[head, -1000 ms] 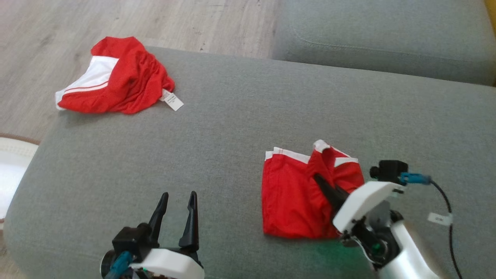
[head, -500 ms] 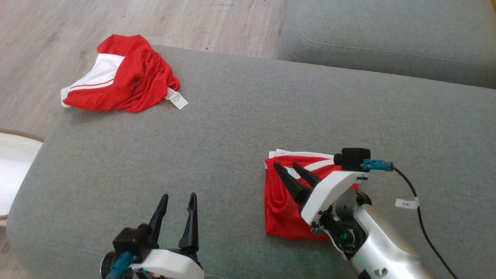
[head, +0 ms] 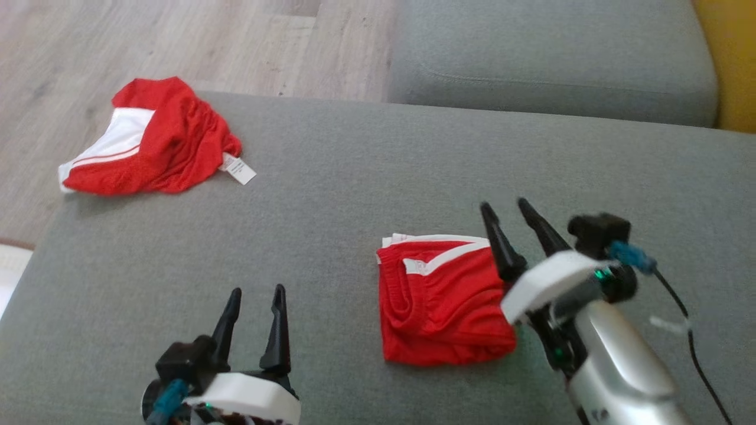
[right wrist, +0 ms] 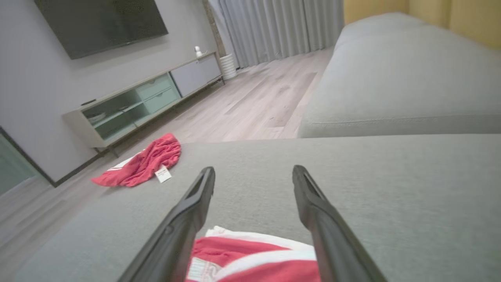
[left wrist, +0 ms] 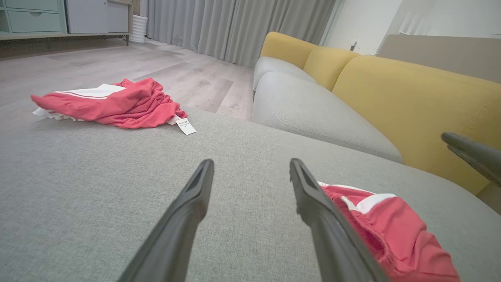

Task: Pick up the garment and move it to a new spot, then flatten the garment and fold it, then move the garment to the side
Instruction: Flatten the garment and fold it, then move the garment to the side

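In the head view, we see the folded garment (head: 443, 307) lying as a compact red packet with a white band on the grey seat (head: 354, 177), right of the middle. The right gripper (head: 504, 203) stands just beside its right edge, with its fingers apart and nothing between them. The left gripper (head: 257, 289) waits at the lower left, also spread and empty, well apart from the packet. A second red garment (head: 153, 153) lies crumpled at the far left corner of the seat, with a white label (head: 239, 171) beside it.

In the left wrist view, the folded garment (left wrist: 391, 227) lies to the right of the spread fingers, and one dark finger of the right gripper comes in from the right edge, above the seat.

In the right wrist view, the packet's white-banded edge (right wrist: 250, 254) lies low between the open fingers, and they do not clamp it.

We judge that the fold is done and the right gripper has let go and is drawing back. The packet stays folded where it lies as the gripper moves away.
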